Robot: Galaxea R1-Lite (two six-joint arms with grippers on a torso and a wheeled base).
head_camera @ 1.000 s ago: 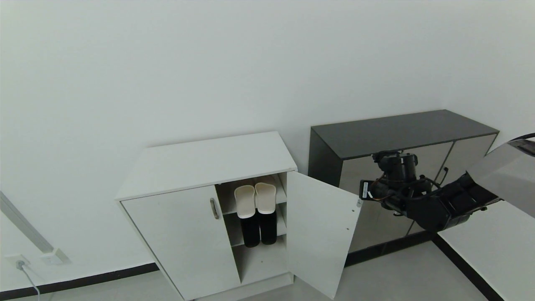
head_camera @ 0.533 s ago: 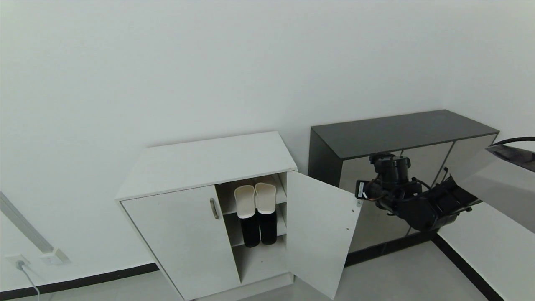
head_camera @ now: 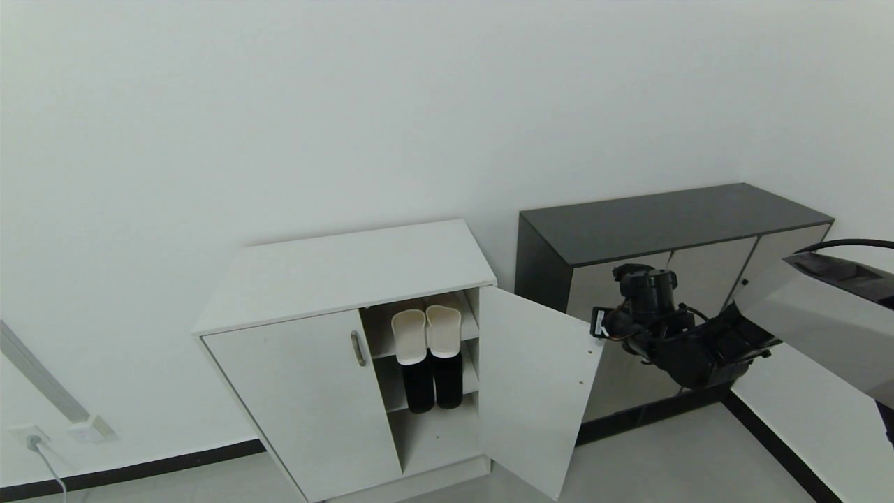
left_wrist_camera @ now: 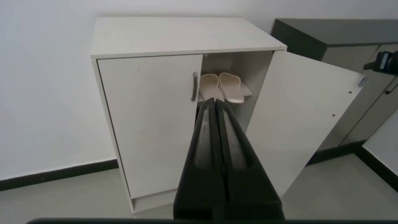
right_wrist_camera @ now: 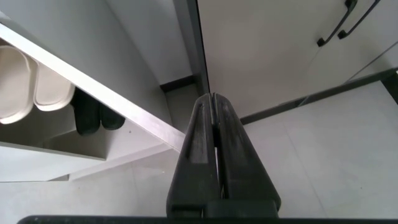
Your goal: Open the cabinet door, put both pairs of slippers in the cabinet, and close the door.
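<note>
The white cabinet (head_camera: 335,272) stands against the wall with its right door (head_camera: 534,377) swung open and its left door (head_camera: 300,398) closed. Inside, a cream pair of slippers (head_camera: 426,334) lies on the upper shelf and a black pair (head_camera: 433,381) on the shelf below. My right gripper (head_camera: 599,328) is shut and sits at the open door's outer edge, on its outside. The right wrist view has the shut right gripper (right_wrist_camera: 213,98) just over the door edge (right_wrist_camera: 124,106). My left gripper (left_wrist_camera: 213,102) is shut and empty, held back in front of the cabinet.
A black sideboard (head_camera: 663,216) with mirrored doors stands right of the cabinet, just behind my right arm. A white surface (head_camera: 824,412) lies at the far right. A wall socket with a cable (head_camera: 31,440) is low on the left. Bare floor lies before the cabinet.
My right arm has moved left and slightly down, bringing its gripper against the open door's outer edge. The door and slippers have not visibly moved.
</note>
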